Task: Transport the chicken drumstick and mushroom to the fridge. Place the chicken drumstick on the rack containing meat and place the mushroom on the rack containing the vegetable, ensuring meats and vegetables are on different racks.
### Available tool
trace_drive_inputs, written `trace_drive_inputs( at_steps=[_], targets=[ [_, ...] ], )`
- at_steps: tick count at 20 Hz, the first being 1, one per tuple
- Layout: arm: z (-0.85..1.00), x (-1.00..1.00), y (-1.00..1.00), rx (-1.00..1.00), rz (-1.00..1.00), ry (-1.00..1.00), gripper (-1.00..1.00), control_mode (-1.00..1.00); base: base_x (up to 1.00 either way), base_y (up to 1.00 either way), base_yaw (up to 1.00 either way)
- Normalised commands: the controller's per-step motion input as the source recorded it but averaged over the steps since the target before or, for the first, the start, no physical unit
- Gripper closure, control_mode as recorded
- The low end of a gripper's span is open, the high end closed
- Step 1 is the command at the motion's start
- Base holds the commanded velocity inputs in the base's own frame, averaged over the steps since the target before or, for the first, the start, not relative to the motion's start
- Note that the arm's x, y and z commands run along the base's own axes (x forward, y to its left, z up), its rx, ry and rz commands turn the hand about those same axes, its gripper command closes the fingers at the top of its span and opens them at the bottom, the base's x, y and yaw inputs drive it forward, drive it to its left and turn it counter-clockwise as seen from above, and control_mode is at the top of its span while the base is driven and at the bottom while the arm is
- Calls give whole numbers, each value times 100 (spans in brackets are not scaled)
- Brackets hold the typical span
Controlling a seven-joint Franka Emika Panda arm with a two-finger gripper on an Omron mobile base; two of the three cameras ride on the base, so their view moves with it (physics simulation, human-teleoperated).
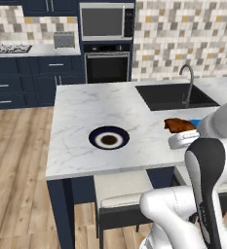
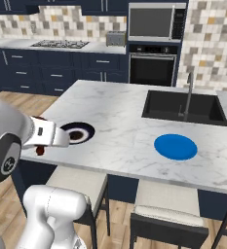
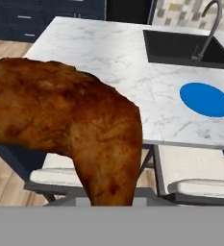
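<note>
The drumstick [image 3: 70, 129] is pinched in my narrow fingers, lifted off the counter [image 1: 85, 112] near its front edge, above the stools [image 3: 195, 187]. It hangs heavy to one side, so I judge a quick swing toward the fridge could twist it loose and drop it on the floor.

Brightness: even and bright in all three views, flat rendered light with no visible lamp
Shadows: faint; the underside of the counter [image 1: 110, 104] and the stools [image 2: 81, 182] beneath it are darker
Glare: none on the marble or the sink [image 2: 180, 107]
Sharpness: base views crisp edge to edge, slight pixel coarseness
Hand view: the chicken drumstick [image 3: 70, 120] looms close, its texture soft and smeared
Distortion: no bending at the edges
</note>
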Motion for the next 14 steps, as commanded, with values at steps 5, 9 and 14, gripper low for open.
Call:
trace_drive_inputs(
  at_steps=[5,9,14],
  targets=[
    [11,-14,0,0,0,0,100,100,-64,0,0],
    [0,0,0,0,0,0,100,100,-85,8,0],
    [0,0,0,0,0,0,100,100,-11,90,8]
  ],
)
